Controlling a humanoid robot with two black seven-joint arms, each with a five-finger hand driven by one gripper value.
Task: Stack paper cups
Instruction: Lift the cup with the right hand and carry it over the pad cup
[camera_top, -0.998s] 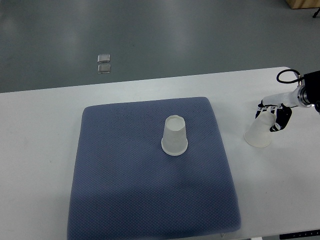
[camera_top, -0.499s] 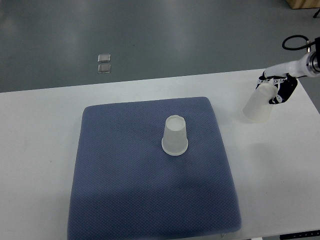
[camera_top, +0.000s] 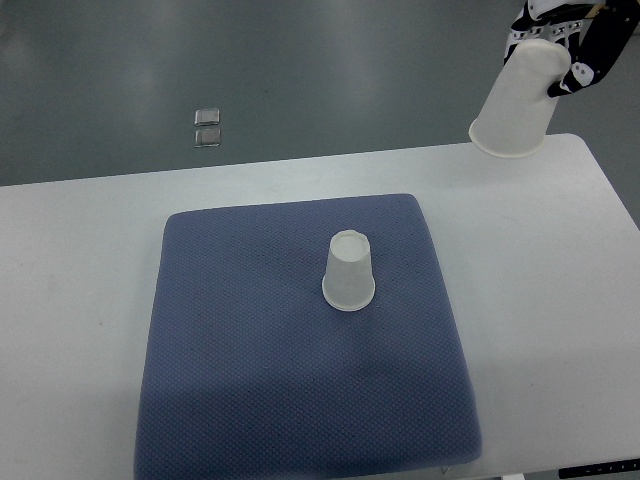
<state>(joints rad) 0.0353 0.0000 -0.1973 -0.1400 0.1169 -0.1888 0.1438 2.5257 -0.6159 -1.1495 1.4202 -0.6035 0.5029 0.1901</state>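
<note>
One paper cup (camera_top: 349, 272) stands upside down near the middle of the blue mat (camera_top: 250, 400) on the white table (camera_top: 70, 270), while the right hand (camera_top: 570, 40), fingers wrapped around its base, holds a second cup (camera_top: 515, 105) mouth-down and tilted, high above the table's far right corner.

Right hand (camera_top: 570, 30) cropped at top edge

A white table (camera_top: 90, 300) stands on grey floor (camera_top: 350, 70) (two small floor plates (camera_top: 208, 127)).
</note>
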